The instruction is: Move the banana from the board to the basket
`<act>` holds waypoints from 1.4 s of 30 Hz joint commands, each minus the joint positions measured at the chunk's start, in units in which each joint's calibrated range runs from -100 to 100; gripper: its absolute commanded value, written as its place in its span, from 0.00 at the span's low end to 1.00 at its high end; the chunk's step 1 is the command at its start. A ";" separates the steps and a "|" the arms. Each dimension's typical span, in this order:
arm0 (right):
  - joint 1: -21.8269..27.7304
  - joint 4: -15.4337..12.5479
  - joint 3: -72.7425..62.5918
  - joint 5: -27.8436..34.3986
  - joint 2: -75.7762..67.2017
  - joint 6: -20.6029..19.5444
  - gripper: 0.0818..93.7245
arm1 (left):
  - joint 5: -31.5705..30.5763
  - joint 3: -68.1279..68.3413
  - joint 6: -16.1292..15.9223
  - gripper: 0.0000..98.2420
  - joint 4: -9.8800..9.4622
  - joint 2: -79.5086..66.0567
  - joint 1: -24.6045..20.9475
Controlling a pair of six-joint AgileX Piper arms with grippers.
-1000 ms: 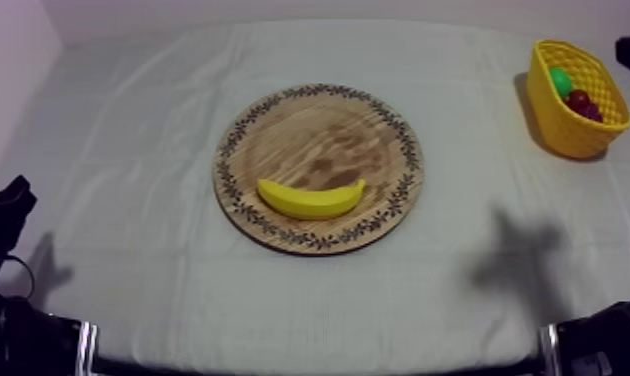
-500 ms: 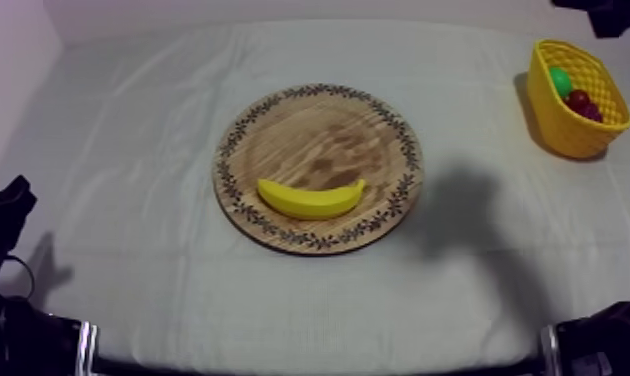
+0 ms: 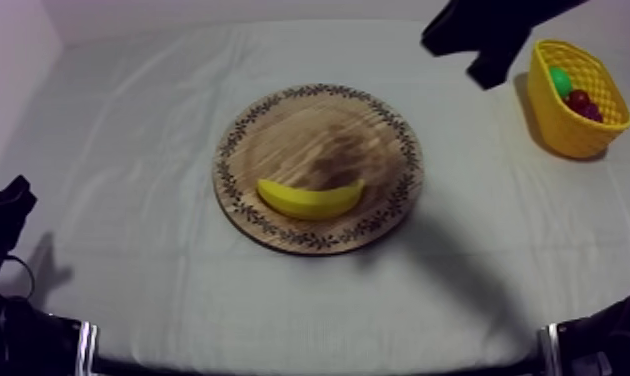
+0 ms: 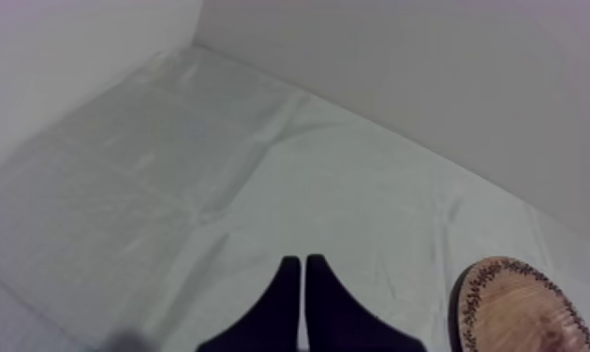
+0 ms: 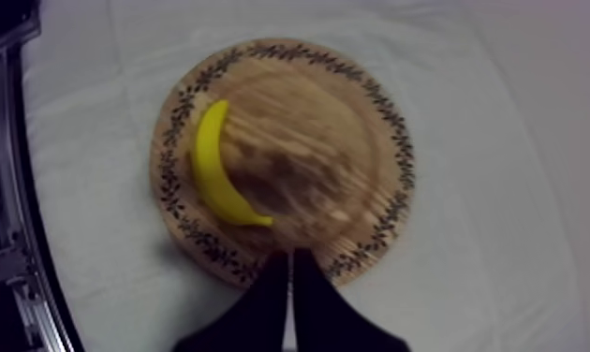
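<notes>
Banana (image 3: 310, 197) on board (image 3: 319, 110), basket (image 3: 554, 127) right.

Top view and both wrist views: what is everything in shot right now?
wooden board: one, brown with a patterned rim, mid-table.
banana: one, yellow, on the board's near half.
yellow basket: one, far right of the table.
green fruit: one, inside the basket.
dark red fruit: inside the basket beside the green one; count unclear.
cloth: one, grey-white, over the table.
left hand: black, shut, low at the table's left.
right hand: black, shut, aloft, facing the board.
</notes>
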 commanded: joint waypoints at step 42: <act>-8.22 -0.67 -11.81 1.61 36.18 3.07 0.72 | 0.00 0.00 0.01 0.00 -0.02 0.04 -0.01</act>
